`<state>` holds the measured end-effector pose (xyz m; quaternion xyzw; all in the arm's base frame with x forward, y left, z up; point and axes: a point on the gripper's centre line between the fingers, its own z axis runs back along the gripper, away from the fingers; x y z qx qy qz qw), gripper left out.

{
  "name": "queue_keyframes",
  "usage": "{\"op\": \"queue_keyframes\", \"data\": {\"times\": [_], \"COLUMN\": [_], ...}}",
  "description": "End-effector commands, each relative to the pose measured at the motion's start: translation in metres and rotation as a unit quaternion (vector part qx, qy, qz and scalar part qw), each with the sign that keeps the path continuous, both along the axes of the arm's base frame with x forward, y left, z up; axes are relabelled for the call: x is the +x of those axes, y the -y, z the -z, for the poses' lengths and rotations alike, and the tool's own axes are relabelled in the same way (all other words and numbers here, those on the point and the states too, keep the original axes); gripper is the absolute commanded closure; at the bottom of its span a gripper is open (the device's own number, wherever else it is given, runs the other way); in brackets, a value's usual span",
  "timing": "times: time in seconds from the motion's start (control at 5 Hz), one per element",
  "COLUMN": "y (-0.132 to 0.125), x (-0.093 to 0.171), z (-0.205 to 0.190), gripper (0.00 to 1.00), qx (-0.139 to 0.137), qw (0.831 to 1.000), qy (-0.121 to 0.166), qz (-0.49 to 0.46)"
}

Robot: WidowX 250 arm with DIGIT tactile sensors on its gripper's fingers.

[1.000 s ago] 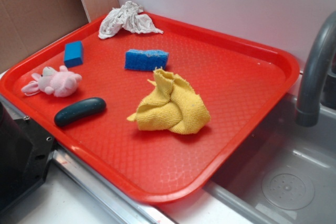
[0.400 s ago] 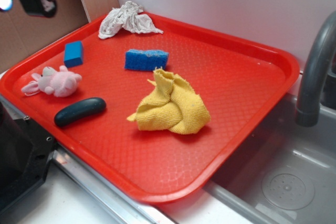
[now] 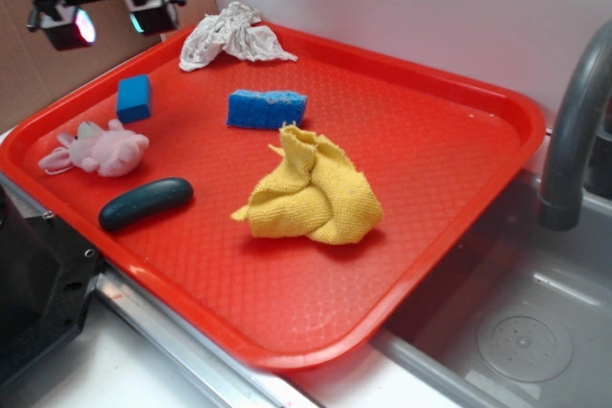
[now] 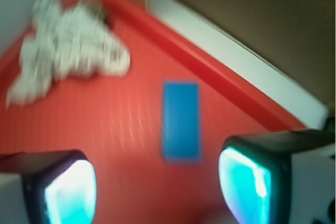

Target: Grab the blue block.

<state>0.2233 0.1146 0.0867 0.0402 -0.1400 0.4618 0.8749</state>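
While tool [image 3: 107, 21] hangs spread above, blue block [image 3: 134, 97] lies flat, smooth, solid-blue.

A kitchen counter: grey faucet [image 3: 574, 131] over a steel sink [image 3: 516, 332] beside a red tray [image 3: 430, 140]

Blue block [image 3: 134, 97] was small, solid blue w/ smooth flat faces, squarish. It lay flat near the far-left part of the tray, close to the rim. In wrist view [image 4: 181, 120] it showed as a blurred upright blue rectangle, nothing touching it.
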Motion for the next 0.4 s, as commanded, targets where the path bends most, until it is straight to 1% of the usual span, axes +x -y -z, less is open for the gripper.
{"op": "queue_keyframes", "data": {"times": [0.0,0.2], "y": [-0.028,-0.036], "x": [0.014,-0.008], "z": [0.021,0.023], "gripper": [0.0,0.0], "qx": [0.004,-0.013], "qw": [0.999,0.998], "qy": [-0.034,-0.063], "qz": [-0.031,-0.008]}}
